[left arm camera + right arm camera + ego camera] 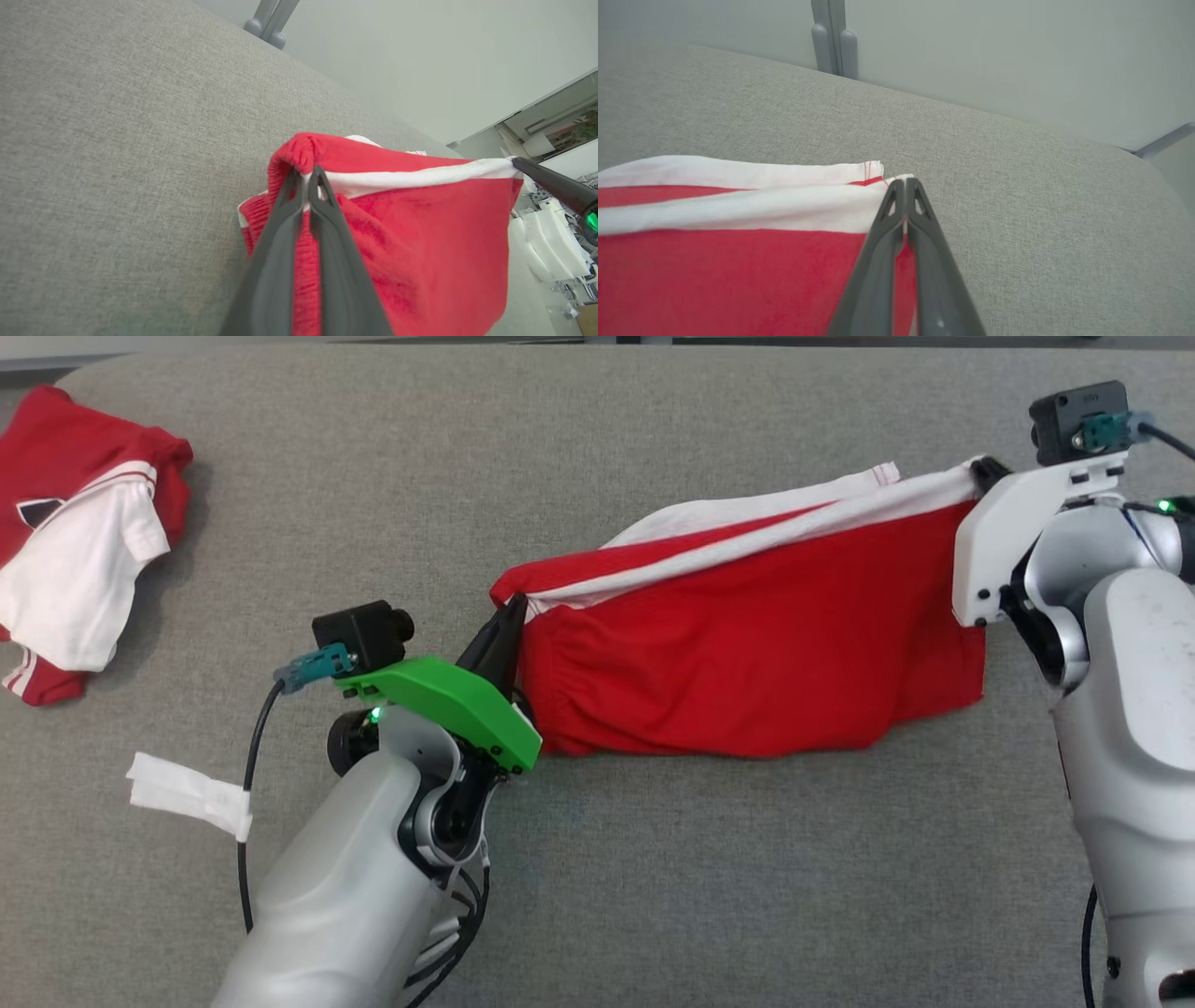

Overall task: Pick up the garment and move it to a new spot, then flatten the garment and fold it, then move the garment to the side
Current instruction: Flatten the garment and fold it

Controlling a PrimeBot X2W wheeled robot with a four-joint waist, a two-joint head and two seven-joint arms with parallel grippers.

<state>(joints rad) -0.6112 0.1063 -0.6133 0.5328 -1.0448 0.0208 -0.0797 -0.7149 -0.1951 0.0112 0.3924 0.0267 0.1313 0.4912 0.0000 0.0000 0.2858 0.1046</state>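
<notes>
Fabric of a coarse grey weave covers the surface (pixel 653 896), whose far corners are rounded. Behind it rise a pale, plain wall (pixel 994 56) and a grey twin post (pixel 833 37).

The garment (pixel 747 663) is right of the surface's middle, stretched between the two hands. The left hand (pixel 509 616) is pinched tight on its upper left corner, and the right hand (pixel 982 471) is pinched tight on the white band at its upper right corner. The top edge runs taut and the red body hangs down to the weave.

The head view also takes in a second garment (pixel 75 541), red and white, crumpled at the far left and well apart. White tape (pixel 187 793) is wrapped on a black cable (pixel 250 821) beside the left forearm.

The left wrist view shows ribbed red knit bunched at the gripped corner, and blurred white things in the room beyond. The right wrist view shows fine red stitching on the white hem.

The cloth looks soft and matte. The fingers (pixel 920 242) are long, dark and tapering, with small triangular cut-outs near the tips.
</notes>
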